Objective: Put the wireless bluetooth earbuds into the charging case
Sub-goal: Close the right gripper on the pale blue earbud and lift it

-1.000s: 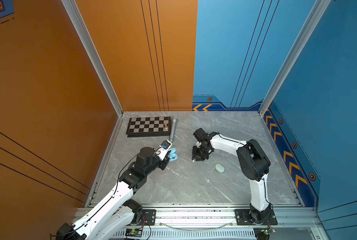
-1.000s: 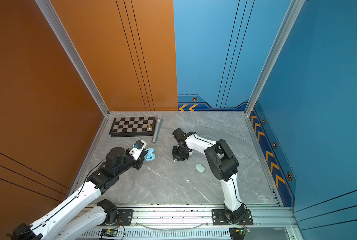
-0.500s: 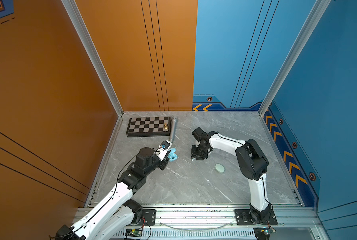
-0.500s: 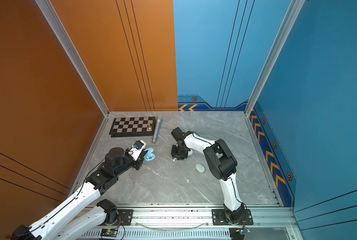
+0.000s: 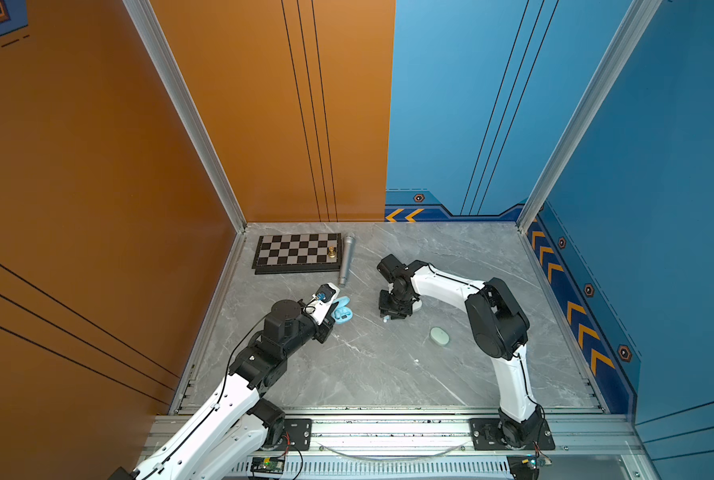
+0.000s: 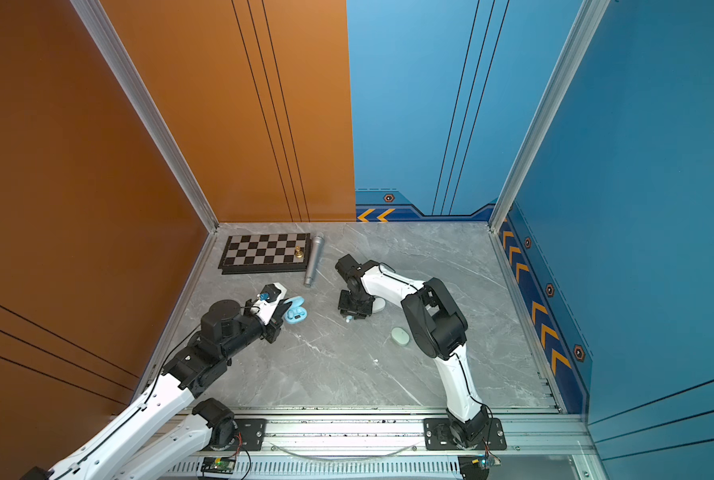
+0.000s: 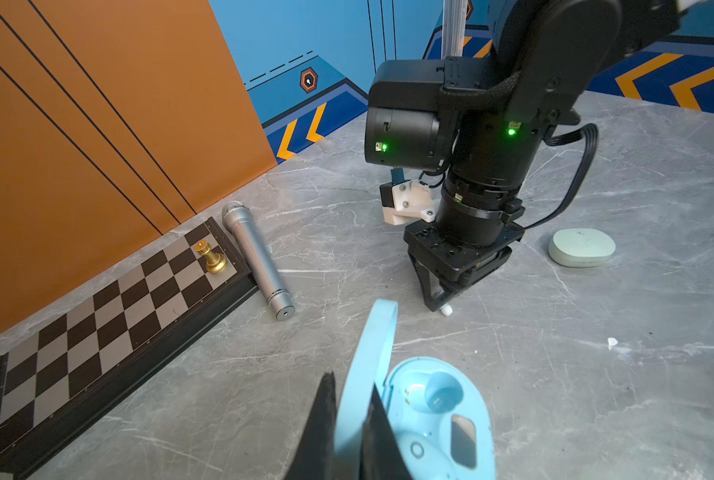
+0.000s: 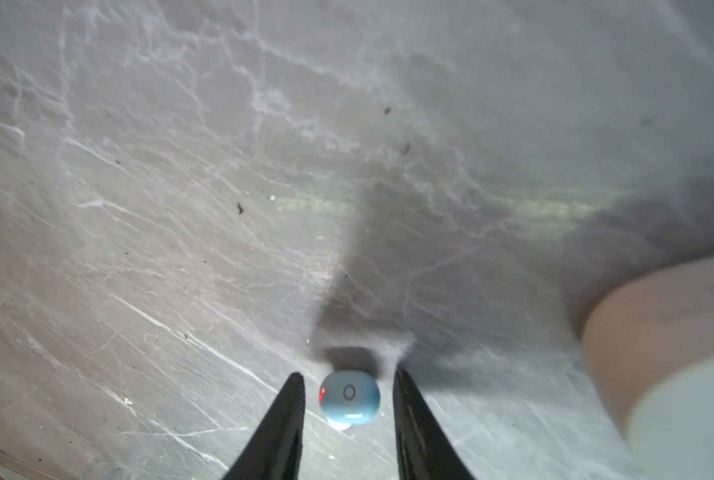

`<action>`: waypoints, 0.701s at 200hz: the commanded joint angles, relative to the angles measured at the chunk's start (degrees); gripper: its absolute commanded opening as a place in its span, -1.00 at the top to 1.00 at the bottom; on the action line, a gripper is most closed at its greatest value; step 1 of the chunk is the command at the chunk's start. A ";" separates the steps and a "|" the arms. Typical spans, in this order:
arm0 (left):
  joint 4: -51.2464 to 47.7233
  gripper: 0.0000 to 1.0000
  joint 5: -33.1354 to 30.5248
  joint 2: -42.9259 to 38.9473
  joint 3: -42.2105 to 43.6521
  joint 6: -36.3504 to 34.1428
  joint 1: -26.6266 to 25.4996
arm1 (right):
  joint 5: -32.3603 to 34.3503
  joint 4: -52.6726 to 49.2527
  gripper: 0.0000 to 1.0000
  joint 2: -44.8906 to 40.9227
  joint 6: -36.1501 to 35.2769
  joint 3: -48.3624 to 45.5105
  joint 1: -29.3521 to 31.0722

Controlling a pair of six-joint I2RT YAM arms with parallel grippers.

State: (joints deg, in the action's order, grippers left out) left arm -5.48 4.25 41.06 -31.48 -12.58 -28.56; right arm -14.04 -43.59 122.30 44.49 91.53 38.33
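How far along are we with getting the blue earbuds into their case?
Done: the blue case is open, its lid pinched in the left hand, and one socket seems to hold a bud already. In hand: the right hand straddles the other blue earbud on the table, jaws open, gaps both sides, not gripping. Left: close on it, carry it over, seat it in the empty socket.

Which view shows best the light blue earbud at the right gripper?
The right wrist view: the light blue earbud lies close-up, unblocked, between open jaws. The left wrist view shows only its tip; both top views, a speck.
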 commanded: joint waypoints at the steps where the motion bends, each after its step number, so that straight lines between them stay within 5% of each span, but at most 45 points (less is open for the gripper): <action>1: -1.66 1.00 -0.80 -1.85 0.94 -0.09 0.35 | 2.43 -1.74 0.23 4.47 0.69 0.90 1.38; 140: -4.72 1.00 -1.66 -6.78 1.97 -0.25 0.80 | 5.80 -5.80 0.41 8.32 -1.28 6.98 4.00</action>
State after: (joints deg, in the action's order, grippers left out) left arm -9.52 3.60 35.05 -30.15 -12.58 -28.32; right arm -10.22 -46.98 126.87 44.77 99.09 41.32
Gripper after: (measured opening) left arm 0.097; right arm 0.297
